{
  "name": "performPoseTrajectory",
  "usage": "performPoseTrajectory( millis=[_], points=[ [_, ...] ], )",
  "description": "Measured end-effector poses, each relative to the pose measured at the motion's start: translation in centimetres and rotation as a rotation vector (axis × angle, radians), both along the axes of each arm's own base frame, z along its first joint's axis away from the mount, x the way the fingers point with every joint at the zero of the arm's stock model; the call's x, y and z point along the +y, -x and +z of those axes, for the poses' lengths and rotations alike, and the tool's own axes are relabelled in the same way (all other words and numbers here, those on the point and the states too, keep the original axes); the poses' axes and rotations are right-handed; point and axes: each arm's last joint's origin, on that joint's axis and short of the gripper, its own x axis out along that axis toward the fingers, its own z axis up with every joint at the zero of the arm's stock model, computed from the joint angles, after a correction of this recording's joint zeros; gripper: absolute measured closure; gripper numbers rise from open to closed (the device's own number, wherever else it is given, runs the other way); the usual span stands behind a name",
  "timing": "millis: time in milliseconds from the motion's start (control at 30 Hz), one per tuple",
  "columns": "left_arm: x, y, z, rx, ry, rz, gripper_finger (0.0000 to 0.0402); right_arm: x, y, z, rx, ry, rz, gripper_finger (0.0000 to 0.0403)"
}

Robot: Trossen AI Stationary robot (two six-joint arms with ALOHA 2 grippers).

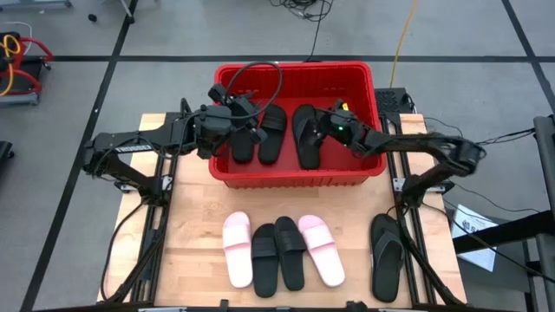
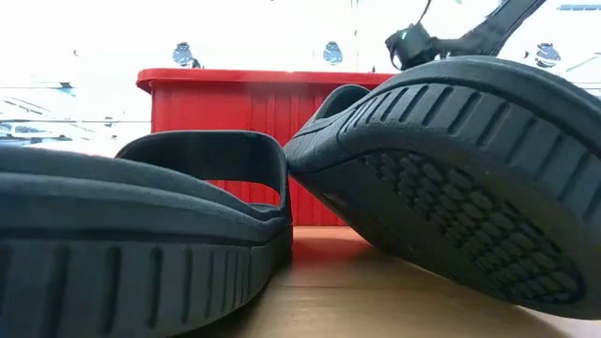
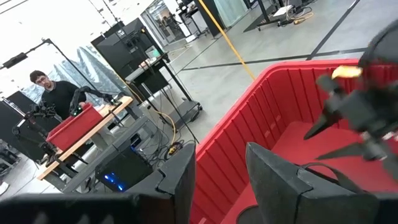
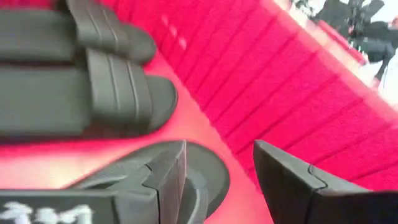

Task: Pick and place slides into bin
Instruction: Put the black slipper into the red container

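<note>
The red bin [image 1: 295, 173] stands at the table's far middle. Two black band slides [image 1: 257, 134] lie side by side on its floor at the left, and they also show in the right wrist view [image 4: 93, 81]. A black flip-flop [image 1: 305, 134] lies on the bin floor to their right. My left gripper [image 1: 247, 117] is open and empty above the band slides, high over the bin's left part. My right gripper [image 1: 328, 123] is open just above the flip-flop's end [image 4: 205, 171], its fingers apart from it.
On the table's near half lie a pink slide [image 1: 237, 250], two black band slides [image 1: 277, 256], a second pink slide [image 1: 322, 250] and a black flip-flop [image 1: 386, 256] near the right edge. A person [image 3: 53, 93] stands by another table in the room beyond.
</note>
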Motion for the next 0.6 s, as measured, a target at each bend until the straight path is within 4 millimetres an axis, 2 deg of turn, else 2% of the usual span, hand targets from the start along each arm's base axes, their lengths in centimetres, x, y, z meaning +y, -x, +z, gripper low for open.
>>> performPoseTrajectory(
  millis=[167,333,433,600],
  points=[
    [-0.1,0.2,0.2,-0.006,-0.001,-0.001,0.0252,3.0,1.5,4.2,-0.092,0.047,0.071,0.0227],
    [-0.4,0.9,0.8,-0.029,-0.003,-0.007,0.0252,6.3,3.5,7.5,-0.163,0.076,0.159,0.0227],
    [-0.7,1.2,1.0,-0.033,-0.001,-0.017,0.0252,8.4,4.7,8.6,-0.159,0.085,0.232,0.0227],
    [-1.2,2.0,1.5,-0.041,-0.001,-0.032,0.0252,11.7,6.5,9.0,-0.081,0.075,0.378,0.0227]
  ],
)
